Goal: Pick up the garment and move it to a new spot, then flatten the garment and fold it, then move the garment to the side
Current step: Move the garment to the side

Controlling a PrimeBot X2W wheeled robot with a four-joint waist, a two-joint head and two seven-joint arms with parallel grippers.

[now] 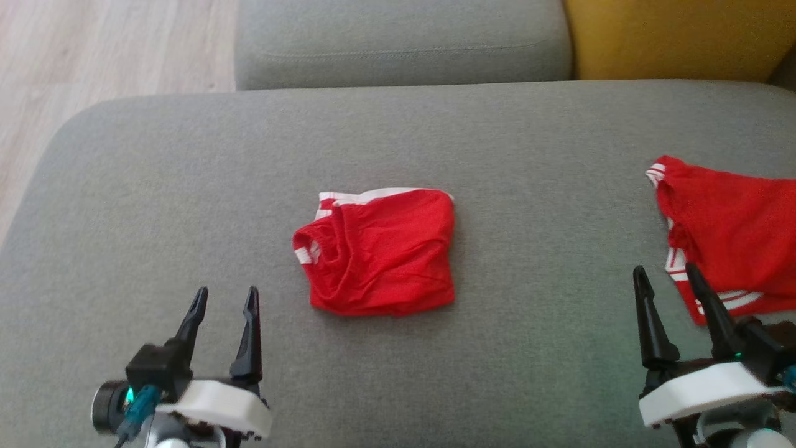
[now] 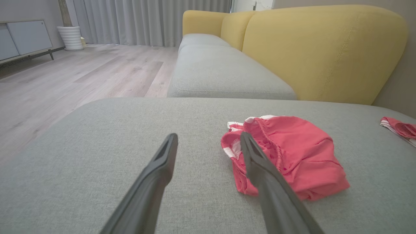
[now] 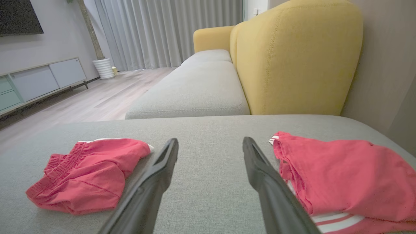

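Plenty of bare grey cushion [image 1: 186, 186] on every side of the middle garment [image 1: 385, 249]. To the left, the cushion's rounded edge, with wood floor [image 1: 93, 50] beyond. At the far edge, a second grey seat [image 1: 398, 43] and a yellow backrest [image 1: 671, 37]. At the cushion's centre, well apart from both end effectors: the middle garment, red, folded into a rough, rumpled square, with white stripes along its far and left edges and a gathered waistband at the left. Near the right edge, running out of the head view: a second garment [image 1: 734, 230], also red, spread flatter, with white stripes at its near and far corners. Two garments and two end effectors, counted. At lower left, the left end effector [image 1: 227, 292], released, fingers spread, grasping nothing, above bare cushion short of the middle garment. At lower right, the right end effector [image 1: 665, 269], likewise released and empty, just beside the second garment's near left corner, its right finger crossing the striped hem in the head view.
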